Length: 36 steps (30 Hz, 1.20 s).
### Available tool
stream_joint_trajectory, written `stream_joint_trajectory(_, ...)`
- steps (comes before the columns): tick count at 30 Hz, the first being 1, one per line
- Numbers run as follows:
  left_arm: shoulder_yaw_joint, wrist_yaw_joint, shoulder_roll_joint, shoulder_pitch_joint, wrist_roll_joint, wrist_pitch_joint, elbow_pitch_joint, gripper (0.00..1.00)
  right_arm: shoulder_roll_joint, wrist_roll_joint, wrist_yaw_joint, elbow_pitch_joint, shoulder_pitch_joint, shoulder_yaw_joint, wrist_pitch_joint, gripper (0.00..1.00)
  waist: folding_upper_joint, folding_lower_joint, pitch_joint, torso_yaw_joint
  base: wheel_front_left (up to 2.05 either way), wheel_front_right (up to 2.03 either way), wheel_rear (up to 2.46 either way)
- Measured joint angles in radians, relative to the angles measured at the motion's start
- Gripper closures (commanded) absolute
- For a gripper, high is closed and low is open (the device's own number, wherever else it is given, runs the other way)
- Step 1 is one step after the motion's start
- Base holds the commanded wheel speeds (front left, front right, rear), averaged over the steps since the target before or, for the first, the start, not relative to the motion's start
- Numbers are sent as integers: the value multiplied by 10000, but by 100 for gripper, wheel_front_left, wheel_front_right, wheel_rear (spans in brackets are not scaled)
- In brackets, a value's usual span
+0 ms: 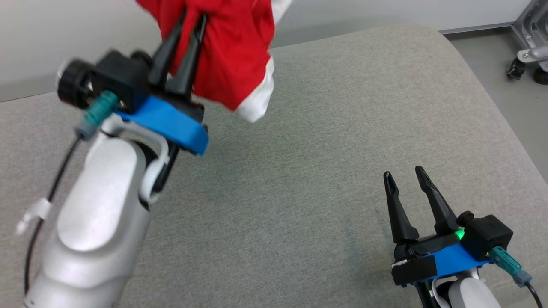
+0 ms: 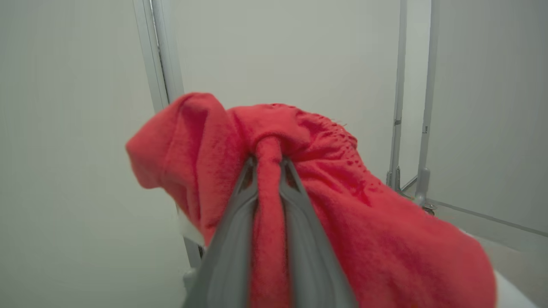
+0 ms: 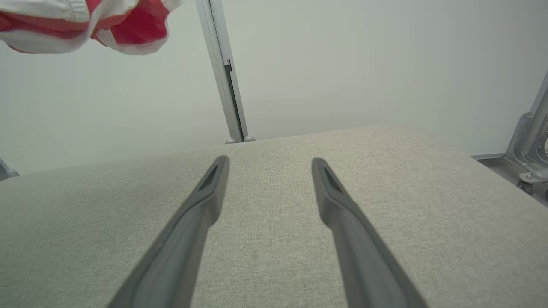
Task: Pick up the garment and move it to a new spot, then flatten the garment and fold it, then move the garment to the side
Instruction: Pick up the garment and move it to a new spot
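Garment [image 1: 231,55] in left pincer [image 1: 195,19]

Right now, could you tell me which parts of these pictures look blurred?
Head view: the red knitted garment with white trim and the left arm's fingers are motion-smeared, the right arm's fingers crisp. Left wrist view: fingers near the lens are soft. Right wrist view: the grey woven cushion is sharp, the garment blurred.

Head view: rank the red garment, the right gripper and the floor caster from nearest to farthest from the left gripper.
1. Red garment: pinched in the left gripper, upper left.
2. Right gripper: lower right, over the cushion.
3. Caster: on the floor, upper right.
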Motion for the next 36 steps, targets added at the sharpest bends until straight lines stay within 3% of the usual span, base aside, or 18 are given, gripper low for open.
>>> stream_joint_trajectory(11, -869, 29, -694, 1547, 8, -1202, 2759, 100, 0, 15, 0, 4, 5, 148, 0, 0, 1, 0, 55, -57, 0, 0, 0)
stream_joint_trajectory(12, -918, 31, -750, 1619, 46, -1304, 3032, 80, 2, 15, 0, 17, 3, 173, 0, 0, 1, 0, 48, -45, 0, 0, 0)
stream_joint_trajectory(13, -949, 31, -805, 1675, 63, -1381, 3279, 51, 2, 15, 0, 35, 3, 194, 0, 0, 2, 0, 34, -31, 0, 0, 0)
stream_joint_trajectory(14, -974, 31, -880, 1740, 56, -1450, 3511, 0, 2, 13, 0, 58, 4, 207, 0, 0, 1, 0, 13, -9, 0, 0, 0)
stream_joint_trajectory(22, -606, 211, -1179, 2065, -98, -1779, 3651, 0, 0, -6, 0, 276, 70, 251, 0, 0, 1, 0, -398, 288, 0, 0, 0)
stream_joint_trajectory(30, 811, 571, -999, 3438, 257, -1797, 1266, 0, 2, 2, 0, 405, 324, 236, -8, 0, 1, -1, -807, 1004, 0, 0, 0)
stream_joint_trajectory(36, 2011, 600, -922, 4566, 612, -1804, -171, 0, 2, 2, 0, 537, 456, 94, -10, 0, 0, -1, -1086, 1594, 0, 0, 0)
